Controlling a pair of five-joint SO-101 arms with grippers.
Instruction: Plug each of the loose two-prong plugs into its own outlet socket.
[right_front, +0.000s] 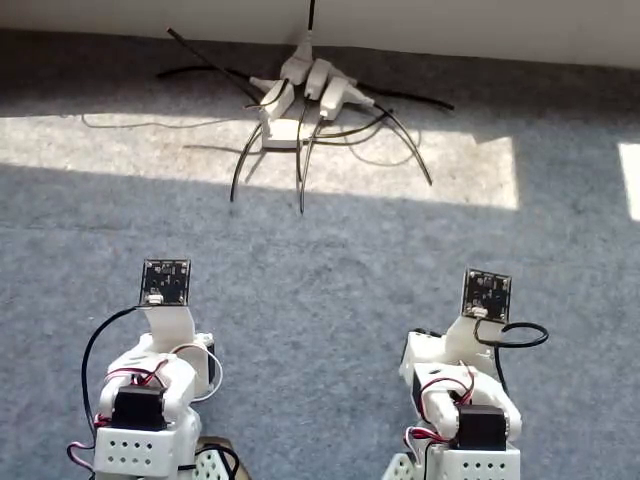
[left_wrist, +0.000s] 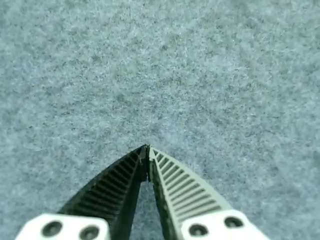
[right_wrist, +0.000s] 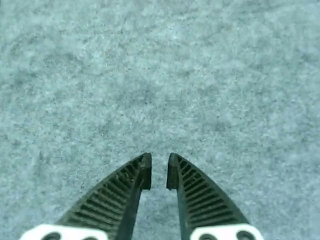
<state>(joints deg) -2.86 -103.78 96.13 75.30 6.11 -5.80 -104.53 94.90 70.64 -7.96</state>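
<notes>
At the far middle of the grey carpet lies a white outlet block (right_front: 283, 133). White plugs (right_front: 318, 78) with black cables (right_front: 300, 170) cluster just behind it, fanned out; I cannot tell which are seated in a socket. My left gripper (left_wrist: 148, 149) is shut, its tips touching, with nothing in it and bare carpet below. My right gripper (right_wrist: 159, 165) is open by a narrow gap and holds nothing, also over bare carpet. Both arms, the left arm (right_front: 165, 283) and the right arm (right_front: 486, 293), are at the near edge, far short of the plugs.
A thin cable shadow (right_front: 130, 122) trails left from the outlet cluster. A white wall base (right_front: 450, 25) runs along the far edge. A sunlit band (right_front: 450, 170) crosses the carpet (right_front: 320, 270) between the arms and the plugs.
</notes>
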